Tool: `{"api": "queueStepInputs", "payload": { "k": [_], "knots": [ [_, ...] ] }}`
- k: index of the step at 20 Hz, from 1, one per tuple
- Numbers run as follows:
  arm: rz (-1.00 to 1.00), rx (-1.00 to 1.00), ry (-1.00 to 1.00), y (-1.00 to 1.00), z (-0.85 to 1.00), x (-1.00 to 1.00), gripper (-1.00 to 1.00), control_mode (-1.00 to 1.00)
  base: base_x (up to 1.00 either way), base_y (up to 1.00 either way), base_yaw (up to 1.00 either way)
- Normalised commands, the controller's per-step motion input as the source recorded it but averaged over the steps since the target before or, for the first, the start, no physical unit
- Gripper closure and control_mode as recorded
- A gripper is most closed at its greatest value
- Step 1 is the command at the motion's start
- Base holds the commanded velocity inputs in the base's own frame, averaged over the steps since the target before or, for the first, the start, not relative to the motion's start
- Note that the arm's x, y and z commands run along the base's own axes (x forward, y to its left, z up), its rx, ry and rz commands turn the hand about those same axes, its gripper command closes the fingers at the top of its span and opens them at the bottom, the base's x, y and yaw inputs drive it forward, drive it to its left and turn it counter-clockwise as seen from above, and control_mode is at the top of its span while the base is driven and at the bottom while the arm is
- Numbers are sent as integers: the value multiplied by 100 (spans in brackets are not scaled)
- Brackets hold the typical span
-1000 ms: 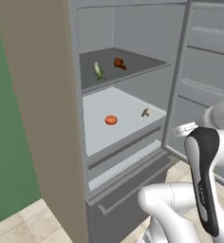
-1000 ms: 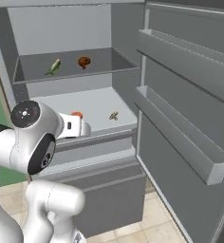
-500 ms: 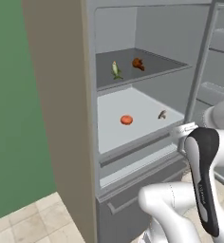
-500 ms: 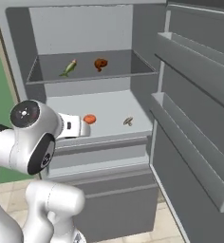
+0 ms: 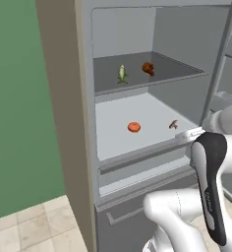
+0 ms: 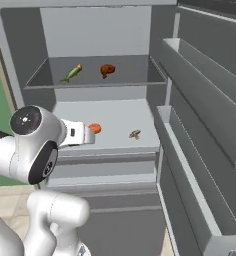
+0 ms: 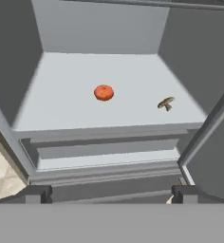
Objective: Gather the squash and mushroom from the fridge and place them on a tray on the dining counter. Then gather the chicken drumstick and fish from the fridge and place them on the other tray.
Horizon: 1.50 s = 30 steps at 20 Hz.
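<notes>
Two upper-shelf items, fish (image 6: 71,73), drumstick (image 6: 107,70); base views

Rendered frames; even, diffuse illumination was recorded, no glare. The fridge (image 5: 152,98) interior was softly shaded, its upper shelf darker, its lower shelf brightest. Edges were kept sharp; slight pixel softness was noted.

The fridge (image 5: 83,123) stood open with two shelves showing. On the dark upper shelf (image 6: 135,75) lay the fish (image 6: 71,73) toward the left edge and the chicken drumstick (image 6: 107,70) near the middle. On the pale lower shelf (image 7: 61,95) sat the orange squash (image 7: 104,92) near the centre, with the mushroom (image 7: 166,103) well apart toward the right edge.
</notes>
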Motion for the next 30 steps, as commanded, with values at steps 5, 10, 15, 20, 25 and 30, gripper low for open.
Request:
{"api": "queueStepInputs", "payload": {
  "k": [5,10,15,20,25,30],
  "knots": [
    [0,0,0,0,0,0,-100,100,44,-32,28],
    [0,0,0,0,0,0,-100,100,52,-22,25],
    [0,0,0,0,0,0,-100,100,30,-24,12],
    [0,0,10,-8,-7,38,-100,-100,0,0,0],
    [0,0,13,0,-26,57,-100,-100,0,0,0],
    [0,0,9,0,-24,33,-100,-100,0,0,0]
  ]
}}
